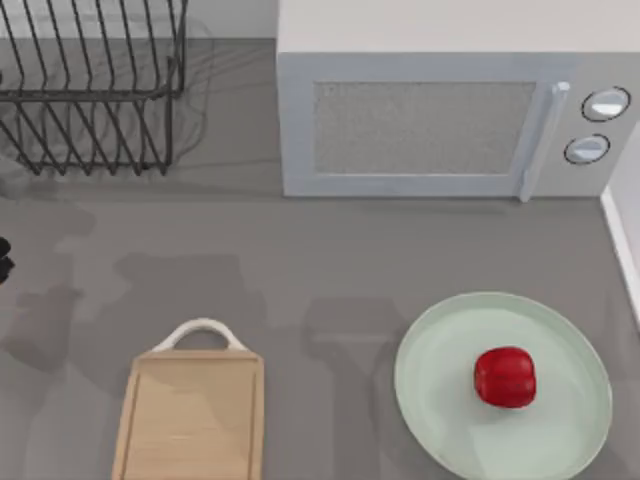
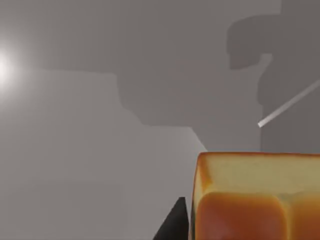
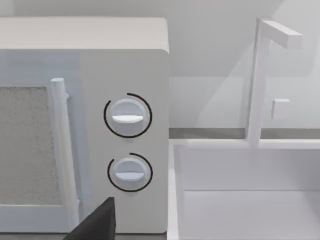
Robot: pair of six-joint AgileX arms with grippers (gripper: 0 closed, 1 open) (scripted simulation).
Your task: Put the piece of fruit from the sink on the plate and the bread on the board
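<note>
The bread (image 2: pixel 255 200), golden-brown with paler sides, sits close up in the left wrist view, high over the grey table. My left gripper (image 2: pixel 240 234) is shut on it, with one dark finger (image 2: pixel 172 227) against its side. A dark bit of my left arm (image 1: pixel 3 258) shows at the top view's left edge. The red piece of fruit (image 1: pixel 505 377) lies on the mint-green plate (image 1: pixel 440 380) at the front right. The wooden board (image 1: pixel 190 420) with its white loop handle lies bare at the front left. One dark finger (image 3: pixel 95 225) of my right gripper points toward the microwave and the sink (image 3: pixel 240 200).
A white microwave (image 1: pixel 430 120) with two knobs stands at the back. A black wire dish rack (image 1: pixel 90 90) stands at the back left. The sink rim (image 1: pixel 622 240) runs along the right edge, with a white faucet (image 3: pixel 260 80) behind the basin.
</note>
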